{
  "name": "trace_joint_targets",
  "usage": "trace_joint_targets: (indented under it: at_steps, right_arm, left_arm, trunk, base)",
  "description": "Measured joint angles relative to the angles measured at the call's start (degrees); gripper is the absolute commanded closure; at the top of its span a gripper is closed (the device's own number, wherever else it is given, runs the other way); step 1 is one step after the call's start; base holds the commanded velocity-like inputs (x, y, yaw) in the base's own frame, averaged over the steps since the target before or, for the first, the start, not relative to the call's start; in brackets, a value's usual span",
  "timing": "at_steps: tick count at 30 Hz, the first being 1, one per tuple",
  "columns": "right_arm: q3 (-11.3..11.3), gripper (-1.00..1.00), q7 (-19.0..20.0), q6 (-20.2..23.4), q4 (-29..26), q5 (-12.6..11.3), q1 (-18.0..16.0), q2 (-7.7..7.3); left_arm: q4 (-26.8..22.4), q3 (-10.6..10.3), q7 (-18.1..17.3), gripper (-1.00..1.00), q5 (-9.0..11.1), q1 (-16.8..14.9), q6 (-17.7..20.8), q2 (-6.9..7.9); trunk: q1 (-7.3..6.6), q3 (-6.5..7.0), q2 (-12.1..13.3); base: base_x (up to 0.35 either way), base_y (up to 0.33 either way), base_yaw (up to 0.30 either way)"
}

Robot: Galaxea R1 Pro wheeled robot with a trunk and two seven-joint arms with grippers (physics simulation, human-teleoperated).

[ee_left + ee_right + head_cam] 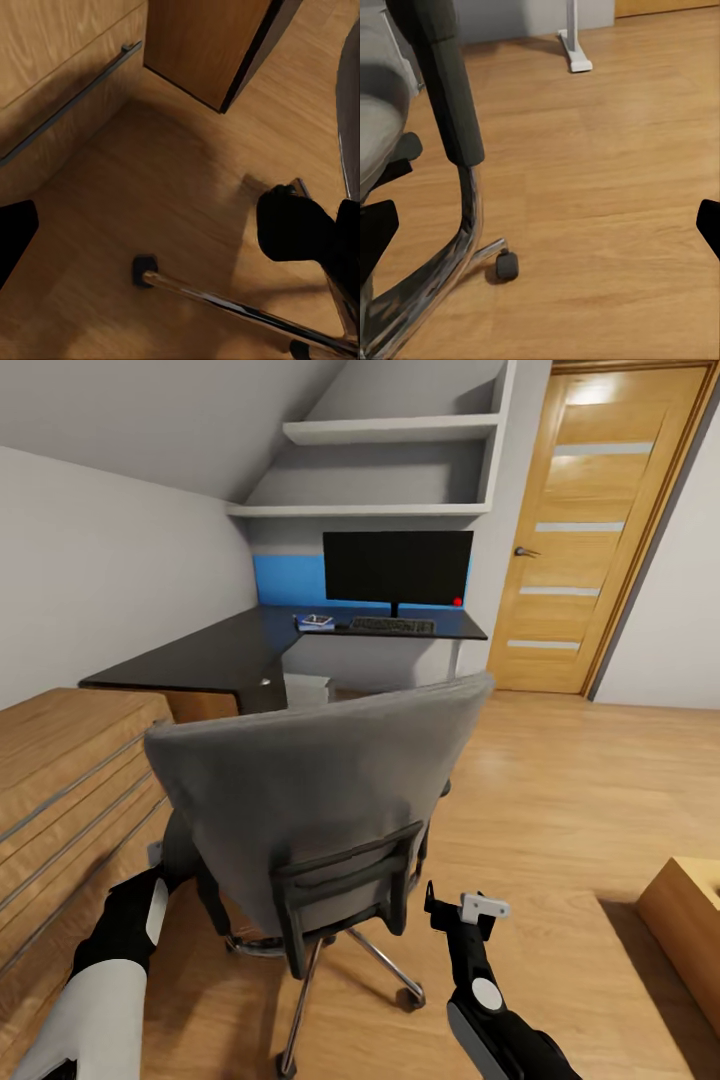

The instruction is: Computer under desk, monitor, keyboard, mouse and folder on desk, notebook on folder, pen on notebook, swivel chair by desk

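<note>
The grey swivel chair stands right in front of me, its back toward me and hiding the seat; the folder is out of view. Beyond it, the black desk carries the monitor, the keyboard and a small blue-and-white flat item. The white computer sits under the desk. My left gripper is open low beside the chair's chrome base. On the chair's other side my right gripper is open and empty near the armrest. Mouse, notebook and pen cannot be made out.
A light wooden chest with bar handles lines the left side. A wooden door is at the back right, and a low wooden piece at the right edge. Bare wood floor stretches right of the chair.
</note>
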Motion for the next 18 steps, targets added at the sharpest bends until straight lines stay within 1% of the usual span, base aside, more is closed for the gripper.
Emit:
trace_joint_targets:
  at_steps: [4,11,17,18]
  right_arm:
    - [-0.07,-1.0,0.07,0.01,0.0,0.05,0.01,-0.07]
    - [-0.08,-1.0,0.06,0.01,0.01,0.02,0.01,-0.08]
    - [-0.1,-1.0,0.04,0.02,0.0,0.07,-0.01,-0.09]
    - [-0.09,-1.0,0.03,0.02,-0.01,0.09,-0.01,-0.09]
  left_arm:
    - [0.0,-0.02,0.01,-1.0,0.0,0.01,0.05,-0.03]
    - [0.0,-0.02,0.01,-1.0,0.01,0.01,0.08,-0.05]
    - [0.02,-0.03,0.03,-1.0,-0.01,0.02,0.05,-0.11]
    - [-0.03,0.05,0.15,-1.0,-0.6,0.0,0.02,-0.08]
  trunk:
    - [0.02,0.0,0.01]
    - [0.04,0.0,0.01]
    - [0.04,0.0,0.01]
    - [0.03,0.0,0.0]
  base:
    - [0.155,-0.09,0.0]
    - [0.018,-0.025,0.0]
    - [0.001,-0.231,0.0]
    - [0.0,-0.285,0.0]
